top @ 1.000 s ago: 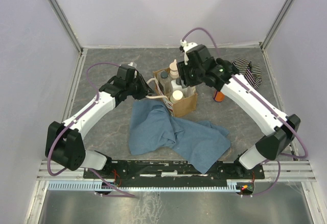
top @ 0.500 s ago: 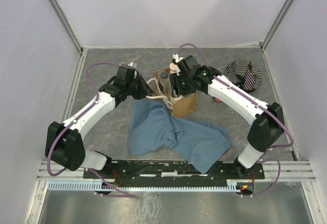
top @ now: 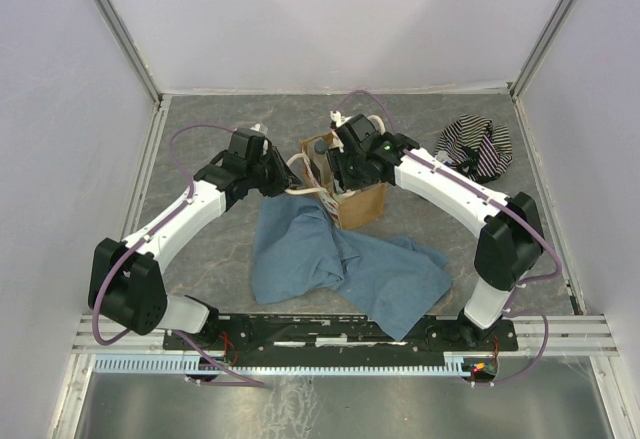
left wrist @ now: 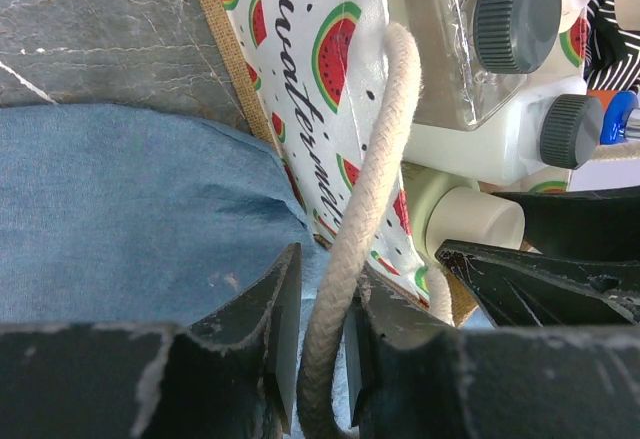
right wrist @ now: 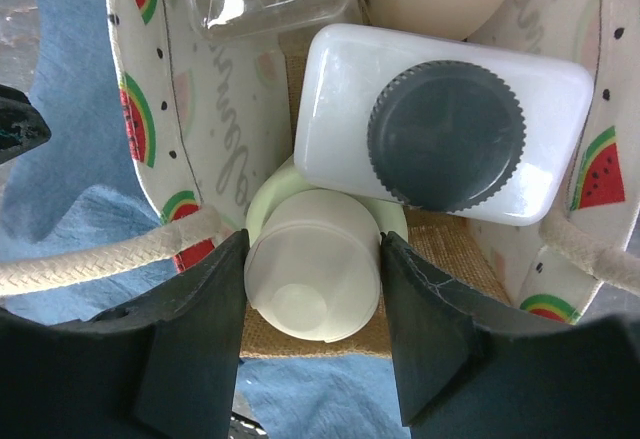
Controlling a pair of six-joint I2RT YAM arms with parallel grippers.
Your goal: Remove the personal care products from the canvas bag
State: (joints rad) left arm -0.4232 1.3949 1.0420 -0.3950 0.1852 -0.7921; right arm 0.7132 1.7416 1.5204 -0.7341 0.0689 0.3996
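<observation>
Reaching further in over the canvas bag (top: 368, 204) than a moment ago, the right gripper (right wrist: 312, 247) clamps the pale yellow-green bottle (right wrist: 318, 289) by its cream cap between its fingers, while the left gripper (left wrist: 322, 271) pinches the rope handle (left wrist: 366, 159).

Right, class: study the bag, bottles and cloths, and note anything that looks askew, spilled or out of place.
Nothing spilled. The blue cloth lies rumpled against the canvas bag, and the striped cloth sits bunched near the far right corner.
</observation>
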